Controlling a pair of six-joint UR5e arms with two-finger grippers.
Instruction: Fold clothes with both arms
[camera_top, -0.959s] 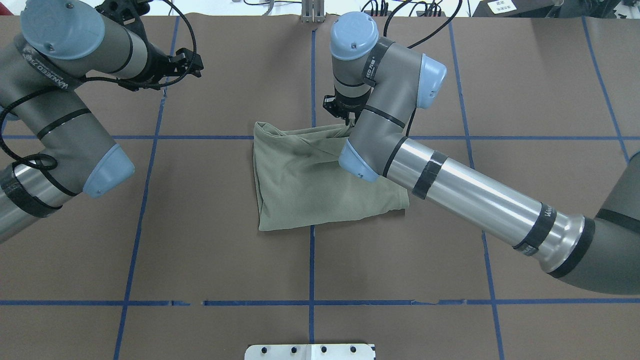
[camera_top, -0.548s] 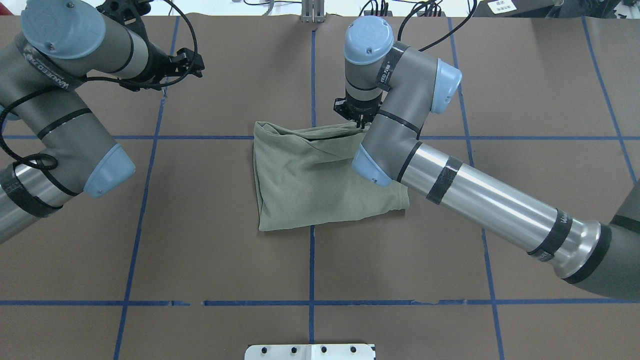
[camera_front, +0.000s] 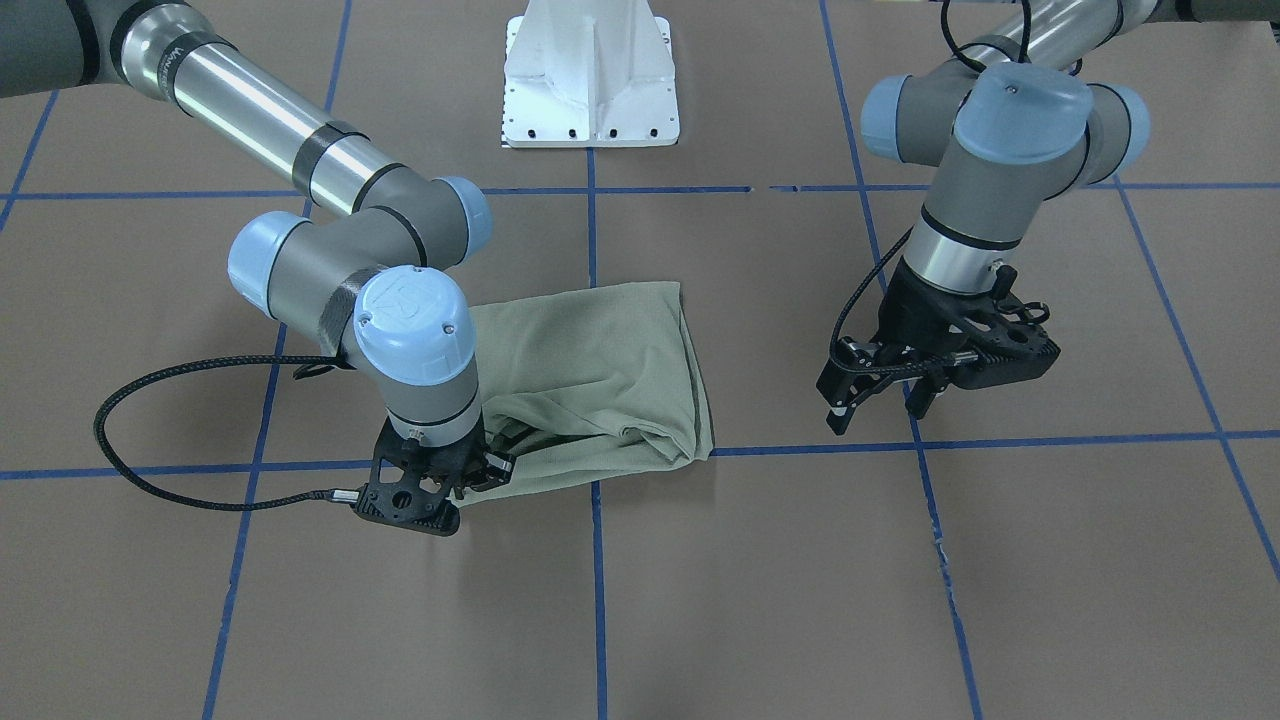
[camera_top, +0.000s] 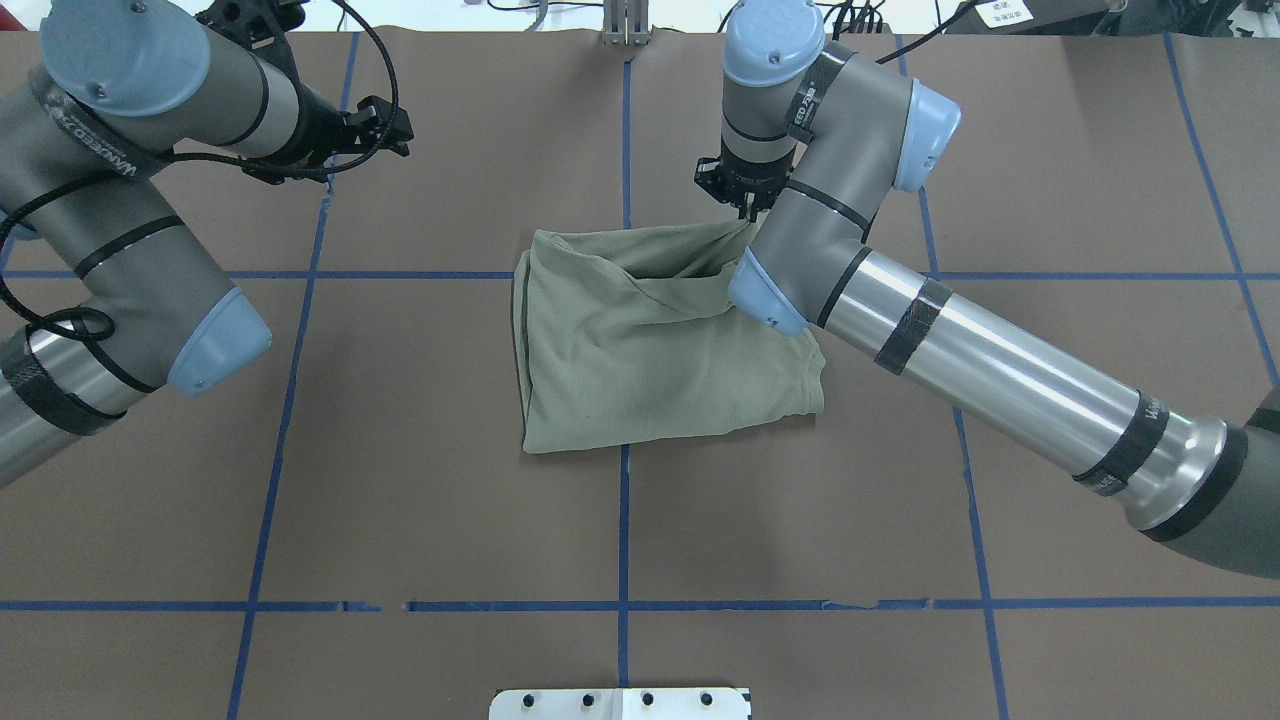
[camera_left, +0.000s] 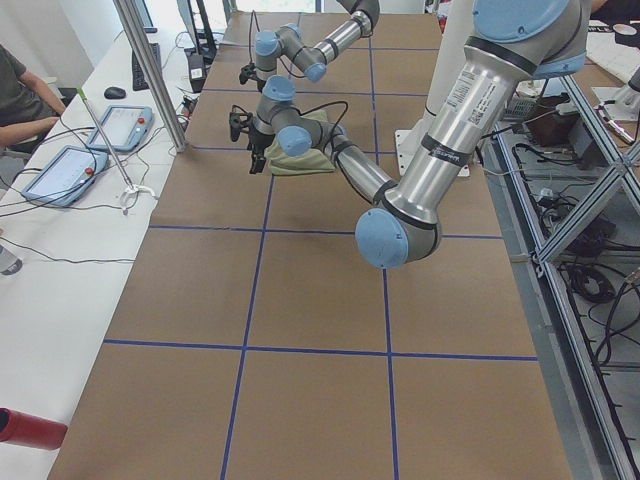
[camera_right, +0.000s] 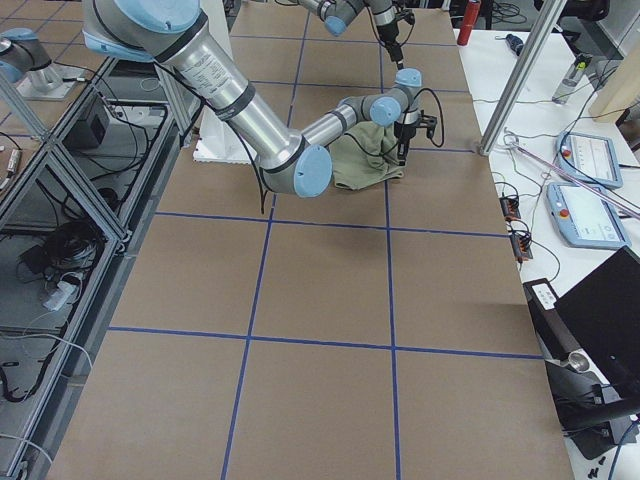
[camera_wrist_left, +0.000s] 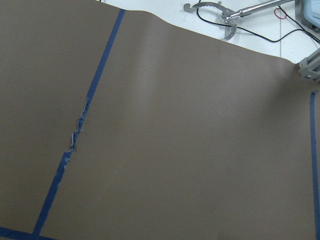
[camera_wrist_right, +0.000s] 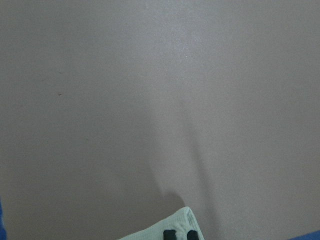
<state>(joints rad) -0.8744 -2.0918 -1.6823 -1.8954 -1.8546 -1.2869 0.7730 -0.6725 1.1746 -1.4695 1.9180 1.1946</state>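
Observation:
The sage-green shirt (camera_top: 650, 360) lies folded into a bundle near the table's middle (camera_front: 600, 350). My right gripper (camera_top: 745, 205) is at its far right corner and shut on that corner, which is lifted and stretched toward the table's far edge. In the right wrist view the two dark fingertips (camera_wrist_right: 170, 234) pinch a pale edge of the shirt (camera_wrist_right: 155, 232). My left gripper (camera_front: 885, 400) hangs open and holds nothing above bare brown paper, well to the left of the shirt (camera_top: 395, 120). The left wrist view holds mostly paper and tape.
Blue tape lines (camera_top: 623, 520) divide the brown table cover into squares; one strip is torn (camera_wrist_left: 75, 140). The white pedestal base (camera_front: 590, 75) stands at the robot's edge. A side table with tablets (camera_left: 120, 125) and a seated person (camera_left: 20, 95) borders the far edge.
My right gripper has moved right and toward the far edge, dragging the shirt's corner with it; the bundle shifted slightly right. The left arm has stayed in place.

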